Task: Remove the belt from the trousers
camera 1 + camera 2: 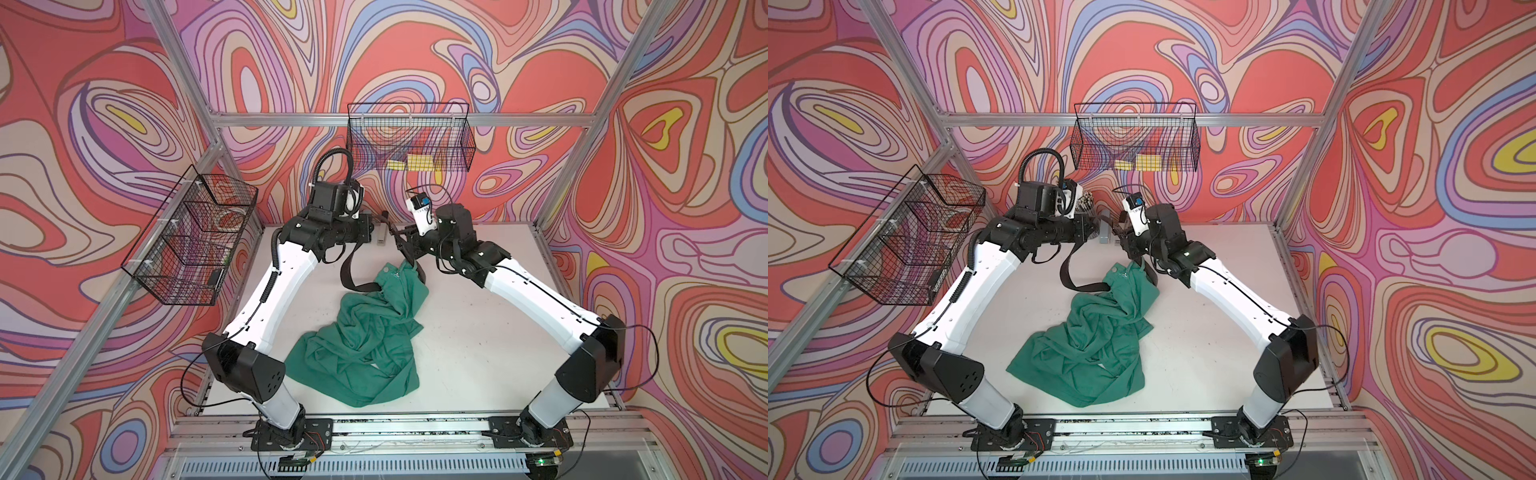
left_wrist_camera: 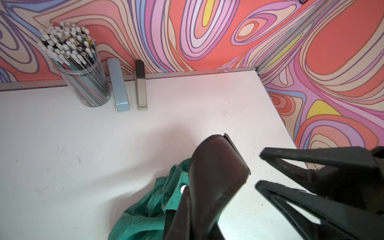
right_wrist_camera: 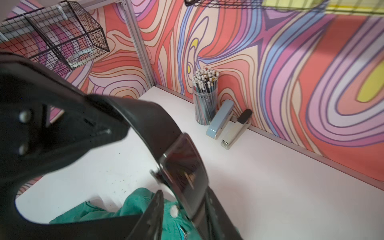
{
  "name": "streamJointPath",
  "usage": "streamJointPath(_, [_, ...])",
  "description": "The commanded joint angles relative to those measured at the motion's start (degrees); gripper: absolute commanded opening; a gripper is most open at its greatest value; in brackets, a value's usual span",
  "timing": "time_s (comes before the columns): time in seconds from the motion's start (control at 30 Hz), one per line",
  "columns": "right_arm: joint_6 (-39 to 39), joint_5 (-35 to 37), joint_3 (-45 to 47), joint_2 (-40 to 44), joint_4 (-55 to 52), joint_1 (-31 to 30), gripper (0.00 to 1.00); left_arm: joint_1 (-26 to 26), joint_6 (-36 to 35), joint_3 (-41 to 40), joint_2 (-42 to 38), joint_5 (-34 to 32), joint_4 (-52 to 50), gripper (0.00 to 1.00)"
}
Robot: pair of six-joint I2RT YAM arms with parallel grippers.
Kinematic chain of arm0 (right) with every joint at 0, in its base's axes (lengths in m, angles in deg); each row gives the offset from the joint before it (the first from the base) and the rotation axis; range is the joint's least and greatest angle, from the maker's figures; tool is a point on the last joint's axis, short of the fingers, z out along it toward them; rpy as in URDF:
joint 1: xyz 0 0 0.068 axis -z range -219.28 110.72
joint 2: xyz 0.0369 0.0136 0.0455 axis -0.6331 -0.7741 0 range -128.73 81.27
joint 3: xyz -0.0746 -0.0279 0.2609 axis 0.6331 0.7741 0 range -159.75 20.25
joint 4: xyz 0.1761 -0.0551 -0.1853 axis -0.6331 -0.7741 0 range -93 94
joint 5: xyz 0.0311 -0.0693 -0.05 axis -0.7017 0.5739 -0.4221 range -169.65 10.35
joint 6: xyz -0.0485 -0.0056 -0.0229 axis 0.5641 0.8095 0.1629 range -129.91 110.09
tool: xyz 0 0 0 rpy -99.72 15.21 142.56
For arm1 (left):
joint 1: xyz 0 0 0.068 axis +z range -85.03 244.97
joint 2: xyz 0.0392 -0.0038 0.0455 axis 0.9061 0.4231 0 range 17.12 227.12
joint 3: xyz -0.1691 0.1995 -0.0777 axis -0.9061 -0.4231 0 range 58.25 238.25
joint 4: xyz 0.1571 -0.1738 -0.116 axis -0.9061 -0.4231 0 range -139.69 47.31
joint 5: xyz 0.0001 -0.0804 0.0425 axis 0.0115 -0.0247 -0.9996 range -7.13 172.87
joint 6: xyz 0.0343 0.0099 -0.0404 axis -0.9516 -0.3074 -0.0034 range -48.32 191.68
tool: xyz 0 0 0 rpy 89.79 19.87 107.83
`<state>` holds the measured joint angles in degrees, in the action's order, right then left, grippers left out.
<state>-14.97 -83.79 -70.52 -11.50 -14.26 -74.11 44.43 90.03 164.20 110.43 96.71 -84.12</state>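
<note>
The trousers [image 1: 365,332] lay crumpled in the middle of the table [image 1: 478,332], waistband toward the far side. From it the belt [image 1: 348,272] looped up to the left gripper [image 3: 116,128], which was clamped on the strap. The right gripper [image 2: 258,170] stood parted just beside the belt's other end, seemingly not touching it. Beyond, two staplers [image 2: 120,89] and a pencil cup [image 2: 83,83] lined the far wall, out of the way.

No text, label or number is legible anywhere.

Crumpled teal trousers [image 1: 365,332] on white bench [image 1: 478,332], black belt [image 1: 347,270] looping from waistband up to left claw [image 1: 373,232], right claw [image 1: 398,239] just beside it
</note>
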Motion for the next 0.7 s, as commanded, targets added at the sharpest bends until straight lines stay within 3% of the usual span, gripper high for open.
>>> streamJointPath(0.0, [-0.4, 2.4, 1.4, 3.1, 1.9, 0.3, 0.39, 0.5, 4.3, 0.4, -2.5, -1.1, 4.5, 0.0])
streamJointPath(0.33, [6.3, 3.2, -9.8, -4.8, -5.0, -3.3, 0.51, 0.4, 5.4, 0.4, -1.8, -0.6, 4.3, 0.0])
streamJointPath(0.67, [7.3, 4.1, -15.6, -10.2, -7.7, -3.8, 0.51, 0.5, 5.3, 0.3, -1.7, -0.2, 4.3, 0.0])
